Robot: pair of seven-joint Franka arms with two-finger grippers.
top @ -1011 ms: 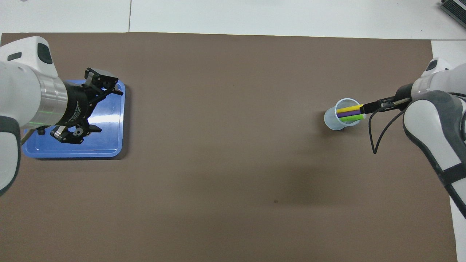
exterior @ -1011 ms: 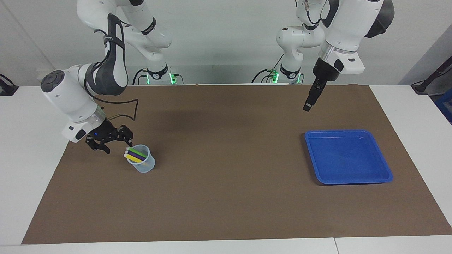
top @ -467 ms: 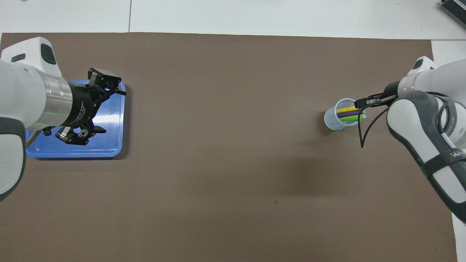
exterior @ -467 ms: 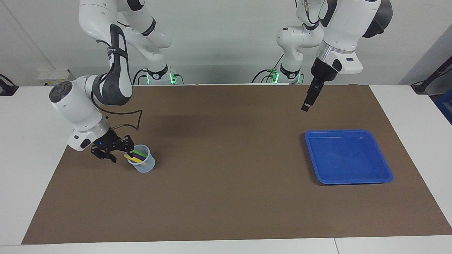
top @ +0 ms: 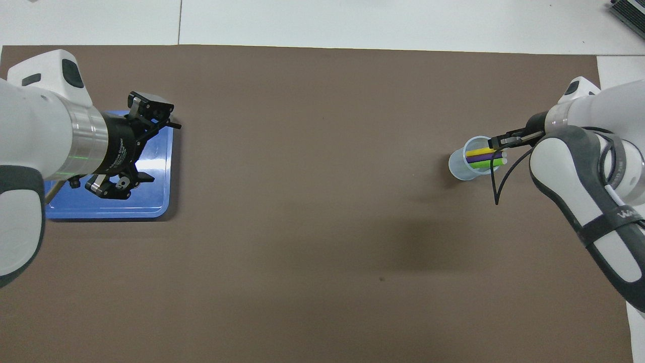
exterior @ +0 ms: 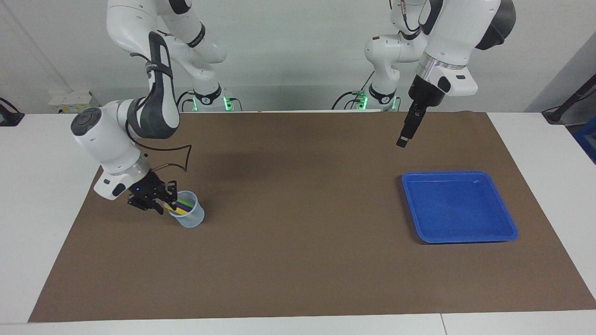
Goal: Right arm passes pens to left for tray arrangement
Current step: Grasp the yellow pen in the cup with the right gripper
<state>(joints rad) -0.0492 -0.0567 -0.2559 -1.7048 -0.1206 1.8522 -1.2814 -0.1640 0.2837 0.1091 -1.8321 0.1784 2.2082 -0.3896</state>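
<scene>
Right gripper [exterior: 164, 201] sits at the pale ends of three pens [exterior: 184, 206] leaning in a clear cup [exterior: 188, 215]; whether it grips one is unclear. Left gripper [top: 130, 149], spread apart, waits above the blue tray [exterior: 458, 207], which holds nothing, so every pen remains to be passed.

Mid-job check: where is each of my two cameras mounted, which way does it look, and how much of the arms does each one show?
Facing view: high across the table, looking at the robots; both arms show except their tops, right gripper at the cup of pens, left gripper raised near the tray.
Overhead view: above the robots' end, looking steeply down; only forearms, left gripper and right gripper show.
Shared: brown mat, tray, cup, pens, half a turn apart.
</scene>
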